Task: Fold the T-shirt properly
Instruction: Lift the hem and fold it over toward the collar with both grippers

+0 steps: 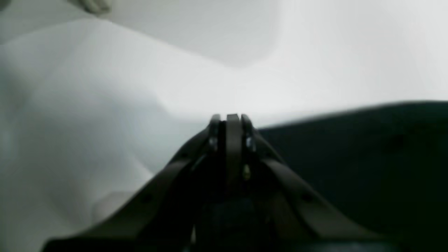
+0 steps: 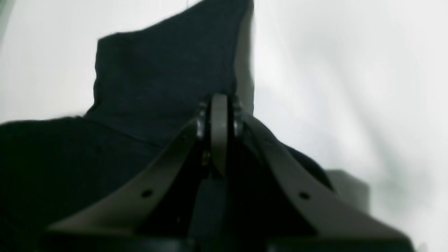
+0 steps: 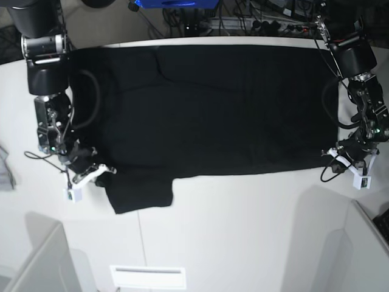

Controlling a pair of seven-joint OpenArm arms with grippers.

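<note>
The black T-shirt (image 3: 213,109) lies spread flat and sideways across the white table (image 3: 243,225), plain side up, with one short sleeve (image 3: 143,194) sticking out toward the front left. My right gripper (image 3: 104,170) sits low at the cloth where that sleeve joins the body. In the right wrist view its jaws (image 2: 219,99) are shut, with the sleeve (image 2: 157,70) reaching out beyond them. My left gripper (image 3: 333,159) is down at the shirt's front right corner. In the left wrist view it (image 1: 232,117) is shut right at the edge of the dark cloth (image 1: 367,157).
Cables and a blue object (image 3: 173,3) crowd the table's back edge. White panels rise at the front left (image 3: 36,261) and front right (image 3: 368,243). A white slotted plate (image 3: 148,277) sits at the front centre. Bare table lies in front of the shirt.
</note>
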